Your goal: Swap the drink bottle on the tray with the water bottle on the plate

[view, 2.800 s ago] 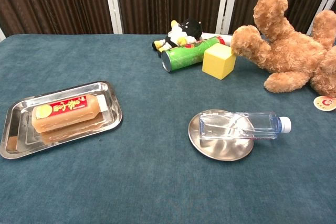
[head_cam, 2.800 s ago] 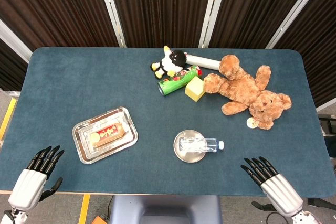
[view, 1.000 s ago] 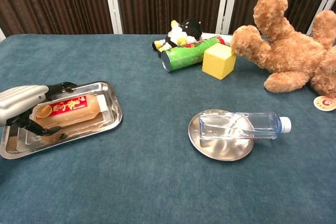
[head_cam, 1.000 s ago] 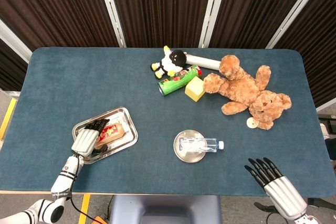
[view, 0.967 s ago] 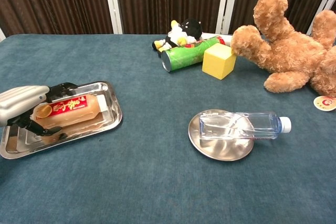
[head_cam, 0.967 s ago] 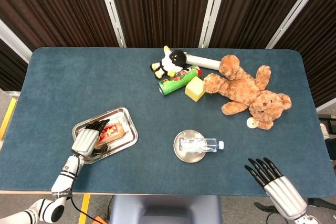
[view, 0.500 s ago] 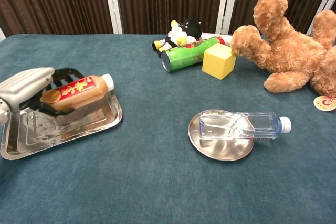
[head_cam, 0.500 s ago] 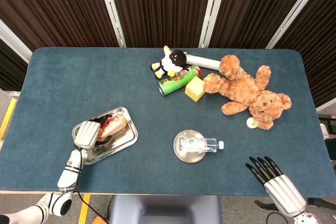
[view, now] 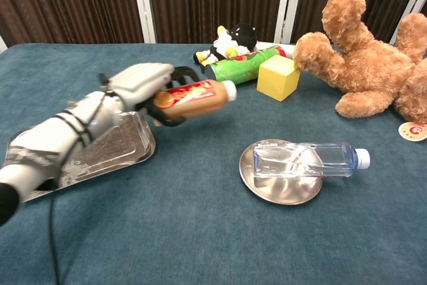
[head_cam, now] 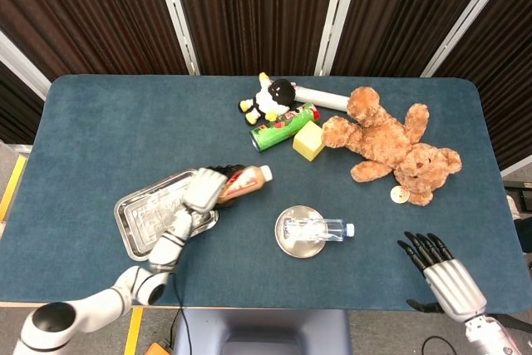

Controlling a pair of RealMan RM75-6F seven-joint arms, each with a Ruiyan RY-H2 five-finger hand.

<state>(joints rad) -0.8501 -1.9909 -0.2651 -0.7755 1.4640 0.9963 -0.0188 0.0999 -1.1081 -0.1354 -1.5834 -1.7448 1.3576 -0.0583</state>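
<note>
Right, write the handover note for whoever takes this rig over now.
Left hand grips the drink bottle in the air, off the tray and partway toward the plate.
Right hand is open at the near table edge, holding nothing.
Water bottle lies on its side across the plate, cap end overhanging.
Done: drink bottle lifted out; tray is empty.
Left: clear the water bottle off the plate, put it on the tray, set the drink bottle on the plate.
</note>
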